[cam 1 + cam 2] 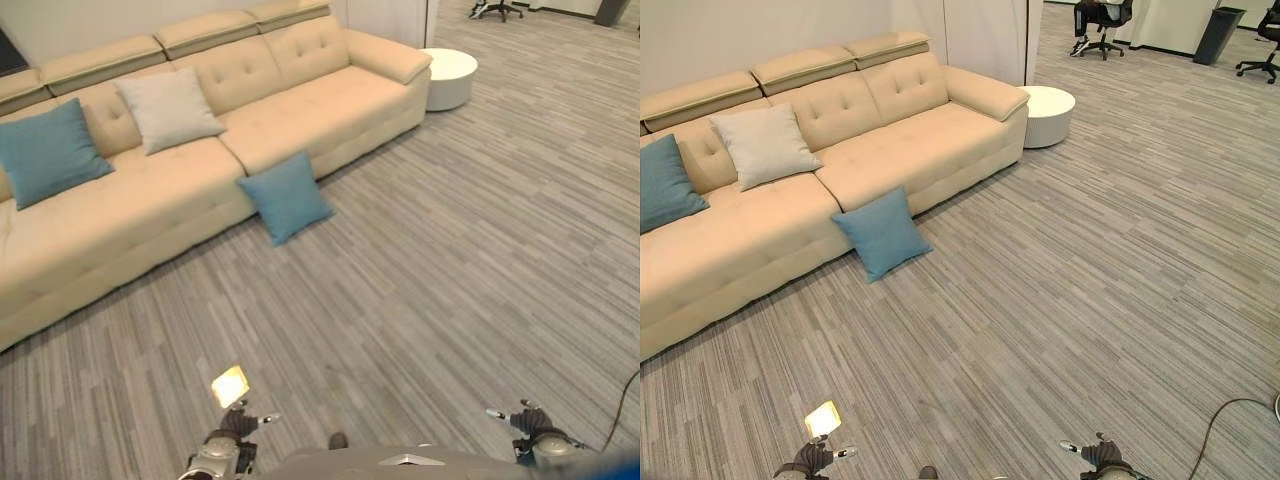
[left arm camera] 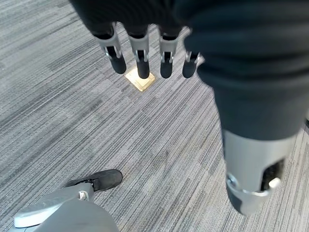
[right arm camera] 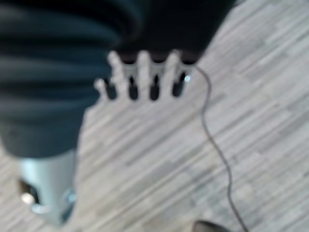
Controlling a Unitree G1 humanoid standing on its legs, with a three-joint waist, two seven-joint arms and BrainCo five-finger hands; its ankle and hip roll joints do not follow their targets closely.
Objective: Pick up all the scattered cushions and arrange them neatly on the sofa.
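A blue cushion leans on the floor against the front of the beige sofa. On the sofa seat, a white cushion and a second blue cushion rest against the backrest. My left hand hangs low at the bottom left, open and empty; its fingers are straight over the carpet. At the bottom right my right hand is open too, with its fingers extended above bare floor. Both hands are far from the cushions.
A round white side table stands by the sofa's right arm. A brass floor plate sits in the carpet near my left hand. Office chairs and a dark bin stand far back right. Grey carpet lies open between me and the sofa.
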